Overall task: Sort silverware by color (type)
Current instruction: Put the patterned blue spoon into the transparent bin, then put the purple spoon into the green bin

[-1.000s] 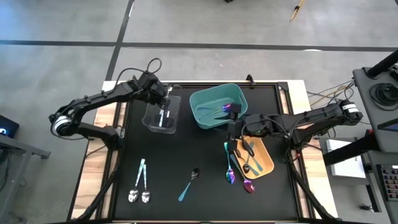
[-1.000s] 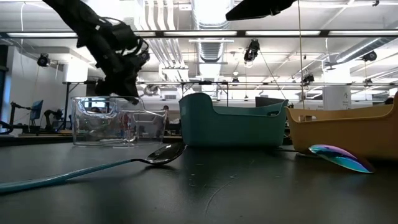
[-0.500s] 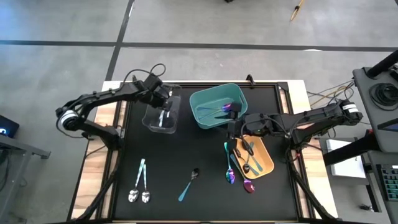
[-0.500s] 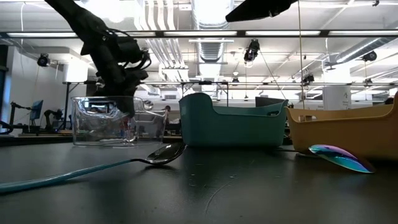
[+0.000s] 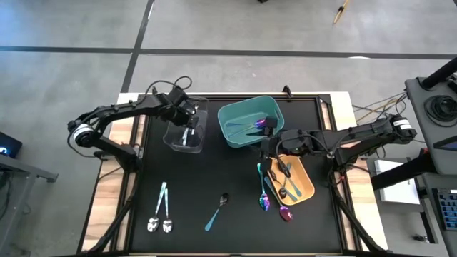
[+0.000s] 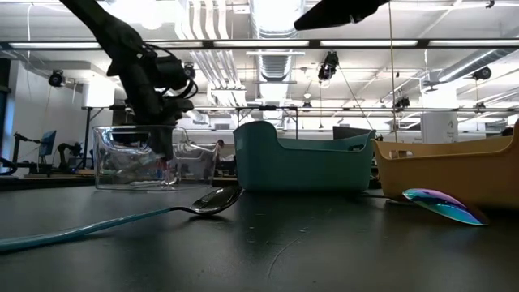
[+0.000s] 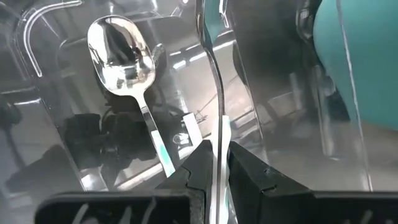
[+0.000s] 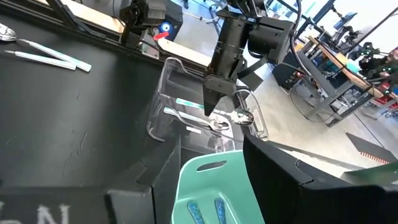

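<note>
While over clear bin (image 5: 186,132), left gripper (image 7: 216,163) pinches spoon (image 7: 214,81).

The left gripper (image 5: 187,121), fingers pinched on a silver spoon (image 7: 216,93), has sunk from above the clear bin (image 5: 173,138) to down inside it over the past second, the left arm's elbow swinging outward; the right gripper's (image 5: 267,152) fingers have narrowed slightly.

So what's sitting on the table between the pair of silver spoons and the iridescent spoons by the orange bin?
High view: one dark spoon with a teal handle, lying alone between the silver pair and the iridescent spoons.
</note>
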`<state>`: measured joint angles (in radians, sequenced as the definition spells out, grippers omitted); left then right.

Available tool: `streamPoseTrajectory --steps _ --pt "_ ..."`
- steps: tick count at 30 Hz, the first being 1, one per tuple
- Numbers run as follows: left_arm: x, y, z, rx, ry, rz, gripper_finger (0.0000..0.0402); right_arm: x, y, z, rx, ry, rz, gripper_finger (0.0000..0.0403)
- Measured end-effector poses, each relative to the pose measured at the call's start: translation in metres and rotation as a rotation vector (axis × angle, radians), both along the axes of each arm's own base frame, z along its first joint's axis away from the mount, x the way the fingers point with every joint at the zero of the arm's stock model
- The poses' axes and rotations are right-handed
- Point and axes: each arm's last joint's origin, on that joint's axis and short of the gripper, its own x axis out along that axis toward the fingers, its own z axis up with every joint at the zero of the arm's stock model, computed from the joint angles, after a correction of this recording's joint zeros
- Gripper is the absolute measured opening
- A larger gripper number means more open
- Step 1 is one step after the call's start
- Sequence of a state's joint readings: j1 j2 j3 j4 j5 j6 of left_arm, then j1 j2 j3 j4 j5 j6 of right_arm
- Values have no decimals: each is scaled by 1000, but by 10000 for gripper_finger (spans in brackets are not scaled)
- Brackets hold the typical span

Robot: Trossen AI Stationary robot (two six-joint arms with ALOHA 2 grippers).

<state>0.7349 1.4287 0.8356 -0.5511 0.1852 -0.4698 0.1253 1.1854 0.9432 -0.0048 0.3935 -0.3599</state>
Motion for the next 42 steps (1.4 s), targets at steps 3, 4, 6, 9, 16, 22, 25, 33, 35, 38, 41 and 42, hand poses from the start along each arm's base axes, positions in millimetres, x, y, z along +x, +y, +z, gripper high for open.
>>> streamPoseTrajectory --steps 3,4,6,9,16,22,25,33,35,38,41,42 --pt "0 0 -2 -5 5 0 24 0 0 -1 0 3 0 168" --pt "1 0 -2 -5 6 0 25 0 0 -1 0 3 0 168" --pt "1 1 -2 -6 6 1 28 0 0 -1 0 3 0 168" --pt "1 1 -2 -7 6 3 32 0 0 -1 0 3 0 168" --pt "1 1 -2 -7 6 3 33 0 0 -1 0 4 0 169" --pt "1 1 -2 -7 6 3 33 0 0 -1 0 4 0 169" --pt "1 1 -2 -7 6 3 34 0 0 -1 0 4 0 169" --pt "-2 -2 6 23 -21 -23 34 0 0 -1 -1 8 0 169" --pt "-3 -4 13 46 -41 -38 34 0 0 -1 0 8 0 169" --pt "-7 -9 26 98 -77 -69 34 0 0 -1 18 3 -6 169" --pt "-11 -17 44 170 -140 -101 34 0 0 -1 48 -6 -16 169" --pt "-12 -20 50 200 -165 -116 34 0 0 -1 57 -9 -19 168"
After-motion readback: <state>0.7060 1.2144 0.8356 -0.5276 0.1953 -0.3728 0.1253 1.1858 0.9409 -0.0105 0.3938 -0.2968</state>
